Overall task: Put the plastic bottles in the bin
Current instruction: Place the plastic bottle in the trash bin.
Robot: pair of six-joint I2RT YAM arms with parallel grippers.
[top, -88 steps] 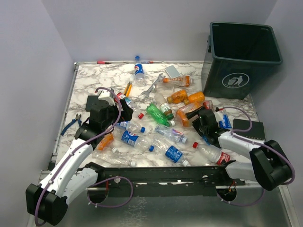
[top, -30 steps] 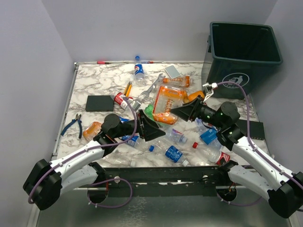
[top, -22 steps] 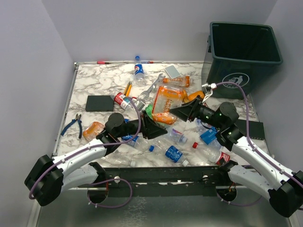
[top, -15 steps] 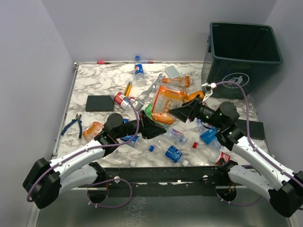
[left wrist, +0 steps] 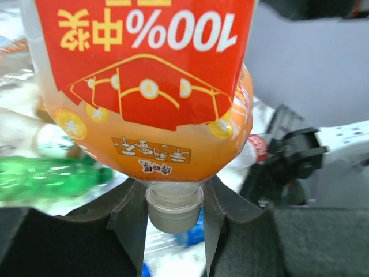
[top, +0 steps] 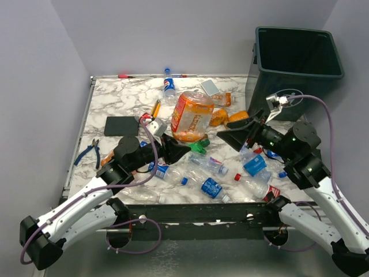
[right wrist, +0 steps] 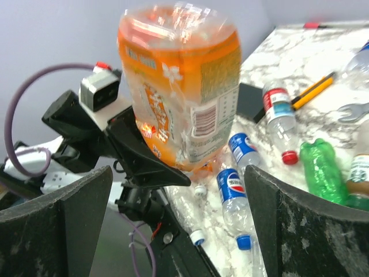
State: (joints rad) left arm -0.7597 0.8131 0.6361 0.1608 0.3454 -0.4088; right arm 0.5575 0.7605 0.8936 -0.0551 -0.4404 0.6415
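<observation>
A large orange bottle (top: 192, 116) with a red label (left wrist: 144, 63) stands raised above the table, base up. My left gripper (top: 177, 151) is shut on its neck, and the pale cap (left wrist: 173, 208) sits between the fingers. My right gripper (top: 226, 131) hangs wide open to the bottle's right, apart from it, with nothing between its fingers (right wrist: 57, 225). In the right wrist view the orange bottle (right wrist: 184, 92) rises from the left gripper (right wrist: 144, 158). Several small plastic bottles (top: 212, 187) lie scattered on the marble table. The dark green bin (top: 300, 63) stands at the far right corner.
A black block (top: 121, 125), blue-handled pliers (top: 89, 151) and a yellow-handled tool (top: 155, 108) lie on the left half of the table (top: 115, 95). A Pepsi bottle (top: 169, 86) stands near the back edge. A green bottle (right wrist: 323, 167) lies near the right gripper.
My right gripper has opened, let go of the orange bottle and drawn back to the right. My left gripper has shut on the bottle's neck and swung it up and left.
</observation>
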